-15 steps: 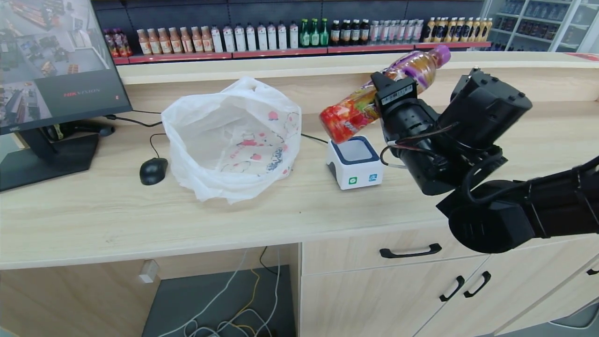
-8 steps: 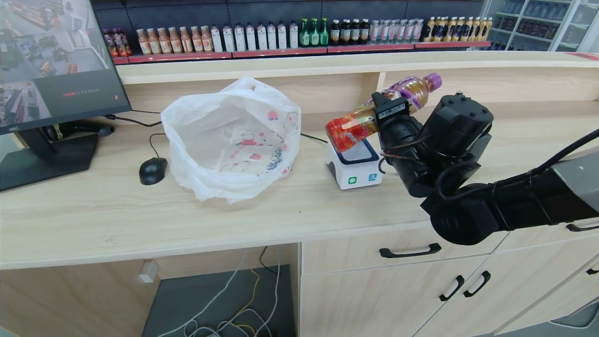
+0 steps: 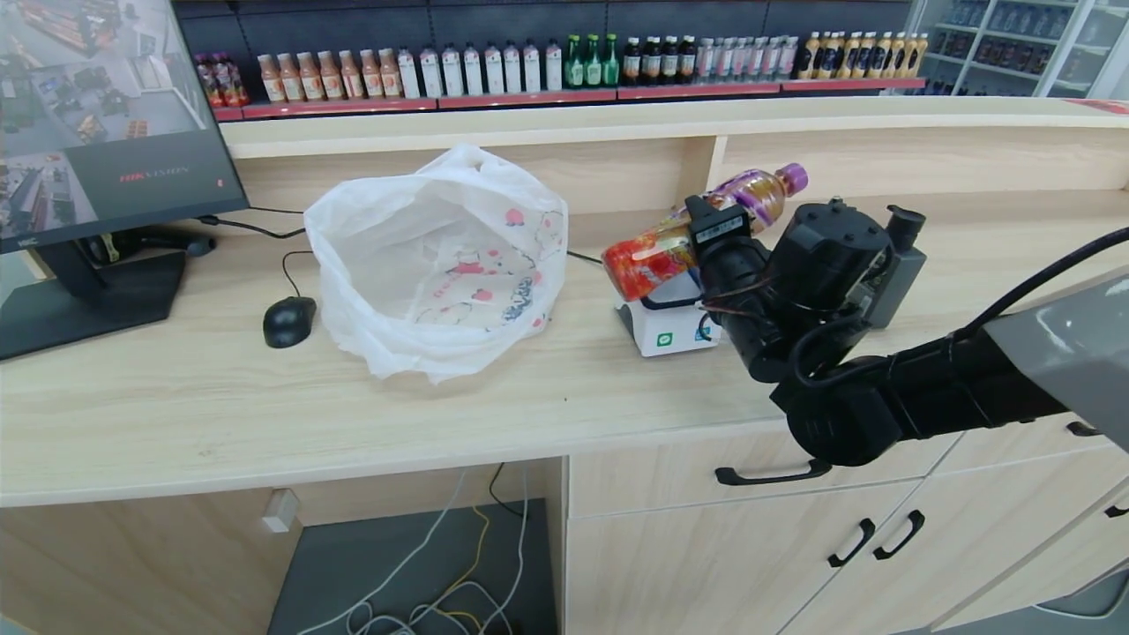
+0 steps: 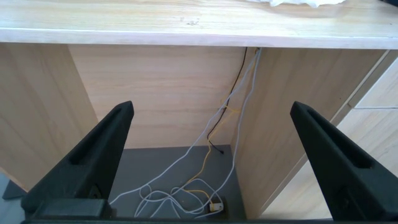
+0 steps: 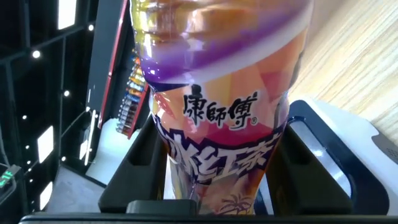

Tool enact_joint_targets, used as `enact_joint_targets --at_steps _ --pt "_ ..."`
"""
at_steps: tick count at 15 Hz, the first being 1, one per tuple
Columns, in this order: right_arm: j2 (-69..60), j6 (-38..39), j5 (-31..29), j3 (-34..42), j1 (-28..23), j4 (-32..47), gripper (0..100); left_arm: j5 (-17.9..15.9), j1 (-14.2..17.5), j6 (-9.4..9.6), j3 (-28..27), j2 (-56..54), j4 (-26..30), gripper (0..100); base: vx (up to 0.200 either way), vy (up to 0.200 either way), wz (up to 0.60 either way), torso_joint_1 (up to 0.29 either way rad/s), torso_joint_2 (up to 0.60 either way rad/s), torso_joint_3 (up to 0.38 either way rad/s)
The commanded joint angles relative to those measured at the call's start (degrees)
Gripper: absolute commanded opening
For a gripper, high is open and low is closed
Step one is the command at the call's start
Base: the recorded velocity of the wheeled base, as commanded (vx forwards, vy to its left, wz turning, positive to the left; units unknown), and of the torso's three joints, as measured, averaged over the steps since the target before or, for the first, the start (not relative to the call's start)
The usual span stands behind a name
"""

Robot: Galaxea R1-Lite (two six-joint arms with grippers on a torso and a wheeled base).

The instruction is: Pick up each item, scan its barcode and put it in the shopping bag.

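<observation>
Head view: the right gripper (image 3: pixel 699 236) is clamped around the middle of a drink bottle (image 3: pixel 653 257), its fingers pressed against both sides of the label; the bottle hangs tilted, purple cap raised toward the back of the counter (image 3: pixel 220 397), red base lower and pointing toward the shopping bag (image 3: pixel 432 265); it sits right above the small white scanner (image 3: pixel 672 333), covering the scanner's top from where I stand (whether the two touch I cannot tell); the bag, white plastic with red prints, stands open-mouthed on the counter just beside the scanner, with a black mouse (image 3: pixel 288 321) on its other side and a monitor (image 3: pixel 106 115) at the far left; rows of bottles line the shelf (image 3: pixel 564 66) behind. In the right wrist view the bottle (image 5: pixel 224 93) sits between the two black fingers (image 5: pixel 146 168), with the scanner (image 5: pixel 339 158) close behind it. The left gripper (image 4: pixel 211 155) is in front of the counter edge, fingers spread wide and holding nothing, facing the cables (image 4: pixel 199 193) in the recess under the counter.
</observation>
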Motion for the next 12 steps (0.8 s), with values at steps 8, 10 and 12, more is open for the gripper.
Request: enact_joint_targets --at_steps 8,10,12 --pt "1.0 2.5 0.0 -0.1 -0.6 0.0 0 0.0 0.0 -0.01 0.0 0.0 0.0 100 0.000 0.000 0.00 0.000 0.00 0.000" --pt "1.0 2.5 0.0 0.0 -0.6 0.0 0 0.0 0.0 -0.01 0.0 0.0 0.0 100 0.000 0.000 0.00 0.000 0.00 0.000" --pt "1.0 2.5 0.0 -0.1 -0.8 0.0 0 0.0 0.0 -0.01 0.0 0.0 0.0 100 0.000 0.000 0.00 0.000 0.00 0.000"
